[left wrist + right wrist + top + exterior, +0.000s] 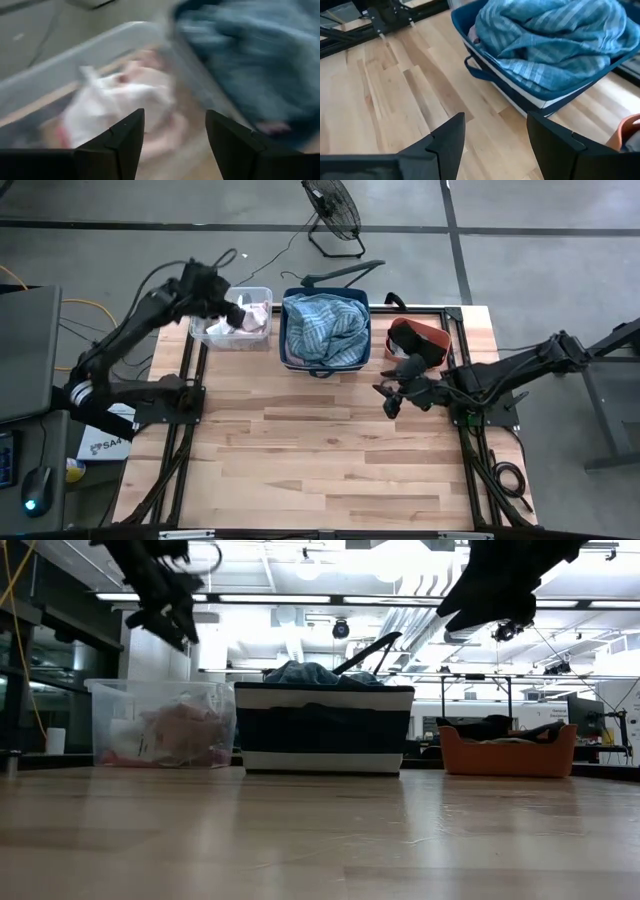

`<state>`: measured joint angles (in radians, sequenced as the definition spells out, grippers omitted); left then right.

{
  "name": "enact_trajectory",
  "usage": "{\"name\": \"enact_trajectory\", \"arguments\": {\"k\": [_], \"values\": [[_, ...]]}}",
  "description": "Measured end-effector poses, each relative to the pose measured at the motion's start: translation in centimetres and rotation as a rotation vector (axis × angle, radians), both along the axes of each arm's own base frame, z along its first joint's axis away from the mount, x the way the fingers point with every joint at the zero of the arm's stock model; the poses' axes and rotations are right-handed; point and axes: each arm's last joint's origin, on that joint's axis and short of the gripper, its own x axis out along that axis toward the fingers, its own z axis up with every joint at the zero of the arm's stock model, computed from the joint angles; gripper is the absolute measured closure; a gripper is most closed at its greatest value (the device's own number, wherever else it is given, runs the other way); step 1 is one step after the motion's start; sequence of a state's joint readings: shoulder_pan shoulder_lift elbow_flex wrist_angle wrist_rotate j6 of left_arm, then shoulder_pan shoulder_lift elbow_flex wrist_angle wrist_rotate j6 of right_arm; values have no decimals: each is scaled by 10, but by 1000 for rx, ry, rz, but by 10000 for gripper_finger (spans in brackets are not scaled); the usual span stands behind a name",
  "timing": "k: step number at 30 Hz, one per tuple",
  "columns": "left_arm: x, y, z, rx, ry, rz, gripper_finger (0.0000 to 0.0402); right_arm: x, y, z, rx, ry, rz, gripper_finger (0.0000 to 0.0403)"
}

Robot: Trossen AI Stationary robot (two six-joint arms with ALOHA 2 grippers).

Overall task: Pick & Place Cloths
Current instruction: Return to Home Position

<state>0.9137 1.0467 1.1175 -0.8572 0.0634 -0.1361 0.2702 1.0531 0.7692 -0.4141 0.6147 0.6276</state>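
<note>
A teal-blue plaid cloth (324,328) fills the navy basket (286,340) at the table's far side; it also shows in the right wrist view (555,40) and the low view (315,673). White and pink cloths (240,317) lie in the clear plastic bin (205,332) left of the basket, blurred in the left wrist view (120,100). My left gripper (228,298) hovers open above the bin, holding nothing. My right gripper (390,395) hangs open above the bare table, right of the basket.
An orange bin (425,338) with dark contents sits at the table's far right corner (508,750). A dark clothes hanger sticks out past the far edge. The wooden table top (320,460) stretches toward the near edge. A fan (335,215) stands on the floor beyond.
</note>
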Motion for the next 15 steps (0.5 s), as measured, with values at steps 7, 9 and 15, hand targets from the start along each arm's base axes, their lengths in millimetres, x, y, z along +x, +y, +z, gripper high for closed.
{"name": "enact_trajectory", "arguments": {"k": [7, 9, 15], "values": [[3, -67, -20, 91, -208, -295, 194, 0, 21, -1, -17, -120, 62, 198], [5, -84, -32, 99, -261, -390, 194, 1, 28, -7, -9, -196, 112, 198], [16, -127, -74, 141, -456, -684, 194, -6, 31, -41, 72, -458, 255, 198]]}}
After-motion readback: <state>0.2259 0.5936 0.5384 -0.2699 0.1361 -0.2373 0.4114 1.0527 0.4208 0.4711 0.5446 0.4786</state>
